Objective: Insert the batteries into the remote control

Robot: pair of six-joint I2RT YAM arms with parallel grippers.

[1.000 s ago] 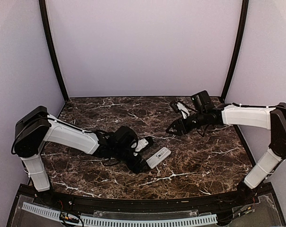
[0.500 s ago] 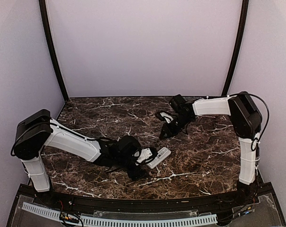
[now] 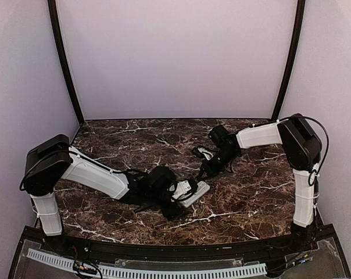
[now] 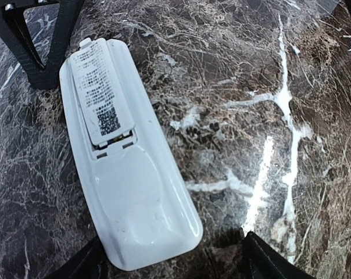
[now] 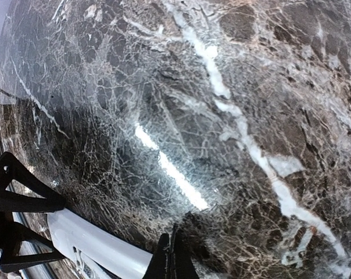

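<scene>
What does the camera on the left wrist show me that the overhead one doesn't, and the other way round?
Only the left wrist view shows the printed label and code on the remote control's back. Only the overhead view shows the whole left arm and right arm, the right gripper shut close to the remote control, and the pale walls. Both show the remote control lying on the marble table, the left gripper open around one end.
</scene>
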